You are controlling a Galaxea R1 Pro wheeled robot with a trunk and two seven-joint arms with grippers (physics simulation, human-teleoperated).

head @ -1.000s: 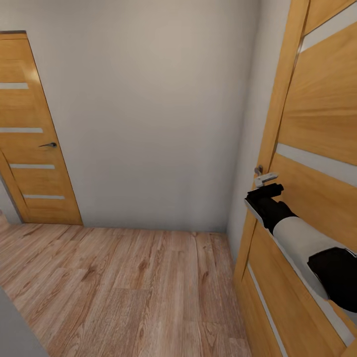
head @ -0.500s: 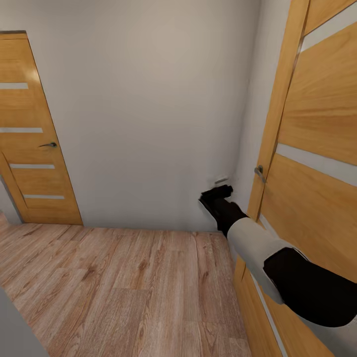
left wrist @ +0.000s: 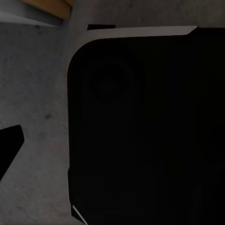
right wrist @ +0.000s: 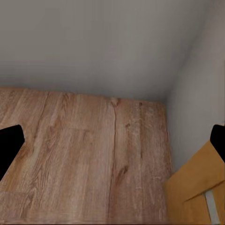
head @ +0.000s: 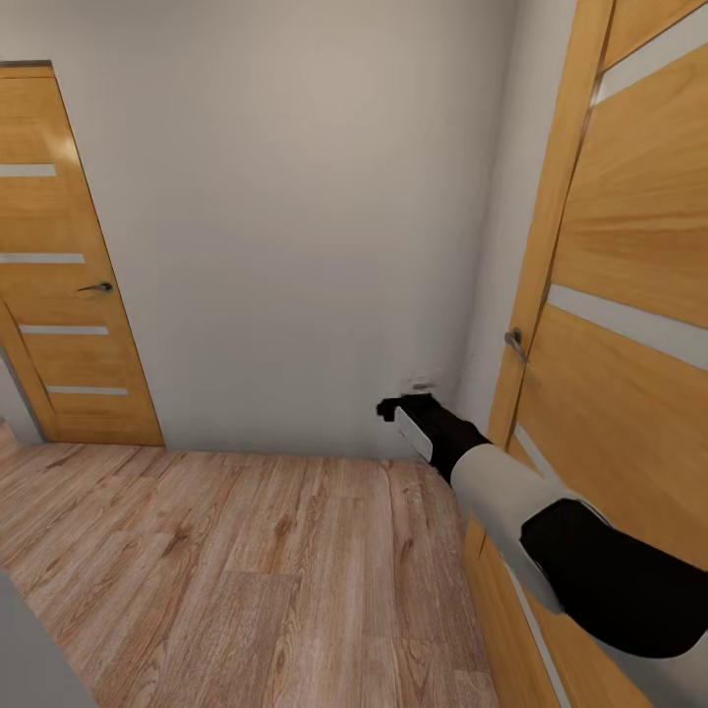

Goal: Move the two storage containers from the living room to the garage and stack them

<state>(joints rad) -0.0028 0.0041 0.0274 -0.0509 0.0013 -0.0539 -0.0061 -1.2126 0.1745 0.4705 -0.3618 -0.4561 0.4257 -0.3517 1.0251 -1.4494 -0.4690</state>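
Corridor corner: right gripper (head: 401,405) held off door (head: 629,393) edge, handle (head: 514,341) near; jaws spread. Open wood floor (head: 246,551) to left. Left jaws: cannot tell.

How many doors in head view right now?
2. One closed wooden door in the far left wall, with a dark handle. One wooden door at near right, with a metal handle, beside the right gripper. Others may lie outside the frame.

No legible text, labels or signs anywhere.
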